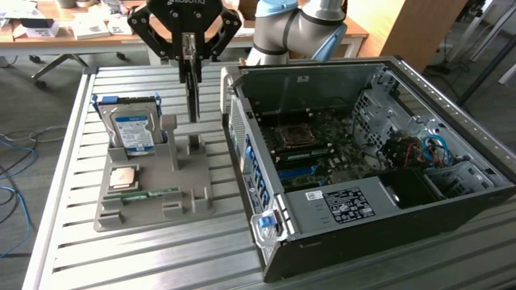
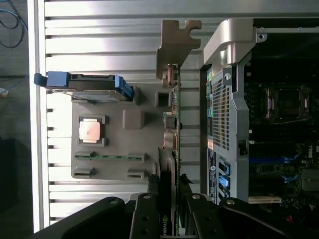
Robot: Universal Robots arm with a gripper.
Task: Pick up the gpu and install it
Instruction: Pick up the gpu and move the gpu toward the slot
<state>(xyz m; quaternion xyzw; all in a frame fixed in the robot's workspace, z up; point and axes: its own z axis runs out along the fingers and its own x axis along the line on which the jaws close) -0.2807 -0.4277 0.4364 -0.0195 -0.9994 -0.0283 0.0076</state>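
Exterior view: the gripper [image 1: 190, 60] hangs from the arm [image 1: 300, 29] over the slatted metal table [image 1: 161, 257], with its black fingers [image 1: 179, 55] clamped on the gpu [image 1: 193, 96]. The card is held upright and edge-on, gripped at its upper part, with its length running level and its width hanging below the fingers. Its lower edge is directly above the grey holder [image 1: 153, 208], over the upright slot posts at the holder's far side. Contact between card and holder cannot be confirmed from this angle. In the holder, a hard drive [image 1: 132, 134] in a blue caddy stands upright at the back. A square processor chip [image 1: 122, 176] lies flat in front of it, and a narrow green memory stick [image 1: 150, 194] lies nearer the front edge. The open computer case [image 1: 347, 208] lies to the exterior view's right of the holder, just beside it, with its motherboard [image 1: 318, 142] exposed. The card is outside the case — not installed. Wrist view: the gripper [image 2: 168, 206] looks down on the gpu [image 2: 170, 139]. The silver bracket [image 2: 177, 45] is at the card's far end, and connectors show along the edge. The card runs between the holder [image 2: 112, 149] and the perforated wall of the case [image 2: 224, 104]. The hard drive [image 2: 84, 82], chip [image 2: 89, 130] and memory stick [image 2: 107, 157] sit in their recesses.
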